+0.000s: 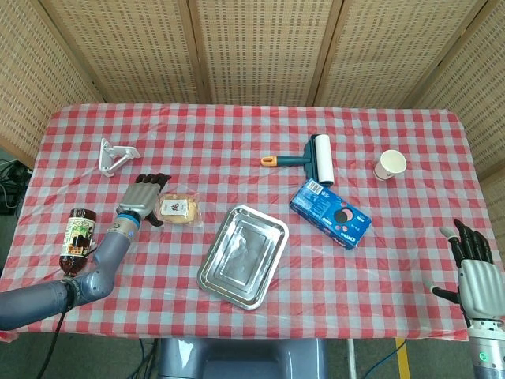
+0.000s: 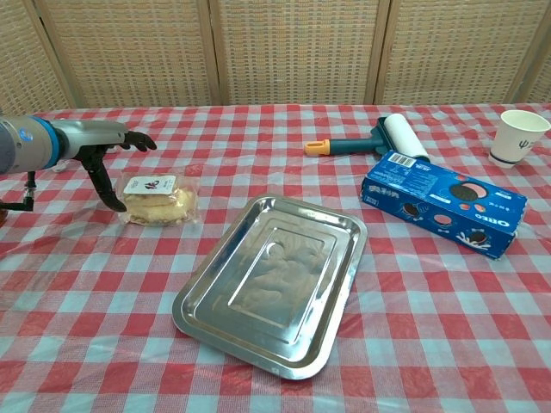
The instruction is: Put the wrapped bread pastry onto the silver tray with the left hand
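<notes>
The wrapped bread pastry (image 1: 177, 209) (image 2: 157, 200) lies on the checked cloth, left of the silver tray (image 1: 243, 257) (image 2: 271, 284). The tray holds nothing. My left hand (image 1: 146, 196) (image 2: 110, 159) is at the pastry's left end, fingers spread apart. Its thumb (image 2: 108, 191) points down beside the wrapper and the other fingers (image 2: 142, 141) reach over the far side. It grips nothing. My right hand (image 1: 473, 268) hovers open at the table's right front corner, seen only in the head view.
A brown bottle (image 1: 76, 239) lies near the left edge beside my left forearm. A white bracket (image 1: 114, 154) sits behind the left hand. A lint roller (image 1: 308, 154) (image 2: 379, 138), a blue Oreo box (image 1: 330, 213) (image 2: 443, 202) and a paper cup (image 1: 390, 164) (image 2: 519, 133) stand right of the tray.
</notes>
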